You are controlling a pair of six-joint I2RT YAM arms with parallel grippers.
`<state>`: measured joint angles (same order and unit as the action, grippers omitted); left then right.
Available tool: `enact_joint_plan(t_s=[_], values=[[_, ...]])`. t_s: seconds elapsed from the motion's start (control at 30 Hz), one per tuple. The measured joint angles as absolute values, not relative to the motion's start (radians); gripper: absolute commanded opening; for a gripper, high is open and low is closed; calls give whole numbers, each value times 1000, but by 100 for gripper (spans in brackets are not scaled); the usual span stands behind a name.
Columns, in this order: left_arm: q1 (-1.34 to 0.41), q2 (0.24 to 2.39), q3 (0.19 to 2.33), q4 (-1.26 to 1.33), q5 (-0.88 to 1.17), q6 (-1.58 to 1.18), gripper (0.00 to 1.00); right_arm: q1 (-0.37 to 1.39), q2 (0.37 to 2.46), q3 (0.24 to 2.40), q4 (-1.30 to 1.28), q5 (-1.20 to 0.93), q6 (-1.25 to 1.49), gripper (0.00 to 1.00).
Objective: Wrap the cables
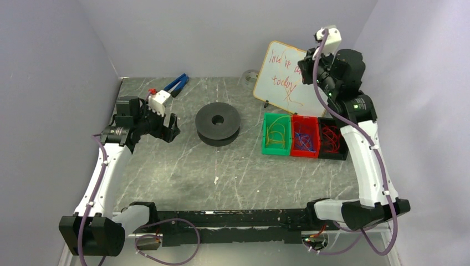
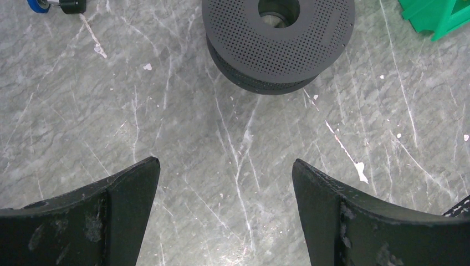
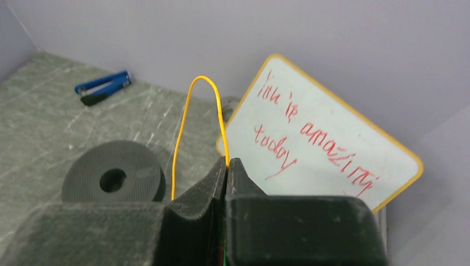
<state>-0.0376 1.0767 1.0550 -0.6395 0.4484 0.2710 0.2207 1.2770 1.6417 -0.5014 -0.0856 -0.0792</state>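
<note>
Right jaws clenched on one yellow cable [image 3: 183, 119], held high over the table's far right corner by the whiteboard [image 3: 310, 138]; its loop stands up on its own. Left jaws released, facing the black spool [image 2: 277, 44] mid-table. The cable looks light, springy and thin enough to slip, so best pinched near one end.

Grey stone-look table top [image 2: 166, 111]: I read it as matt, white-veined, flecked with small pale chips. Black round plastic spool [image 2: 277, 39]: dull, flat face stippled all over with fine dots. Left gripper [image 2: 226, 166]: black plastic fingers [image 2: 111, 216], matt, scuffed and scratched pale. Right gripper [image 3: 227, 166]: black plastic, grainy to my eye. Thin yellow cable [image 3: 180, 133]: smooth sheath, slight sheen. Yellow-rimmed whiteboard [image 3: 321, 149]: smooth, glossy. Green plastic bin [image 1: 274, 151]: smooth.
</note>
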Motion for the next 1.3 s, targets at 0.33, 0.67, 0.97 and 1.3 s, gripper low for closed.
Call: enact_joint_plan(t_s=[0.33, 0.67, 0.97, 1.3], values=[[-38, 1077, 1055, -640, 448, 271, 94, 221, 1313, 1926, -561, -87, -78, 0], [-110, 1126, 1211, -656, 516, 316, 94, 221, 1356, 2114, -602, -142, -56, 0], [-266, 1242, 1380, -660, 631, 336, 94, 221, 1224, 1974, -556, -427, 76, 0], [-408, 1290, 1361, -601, 756, 340, 94, 224, 1118, 1597, -320, -797, 323, 0]])
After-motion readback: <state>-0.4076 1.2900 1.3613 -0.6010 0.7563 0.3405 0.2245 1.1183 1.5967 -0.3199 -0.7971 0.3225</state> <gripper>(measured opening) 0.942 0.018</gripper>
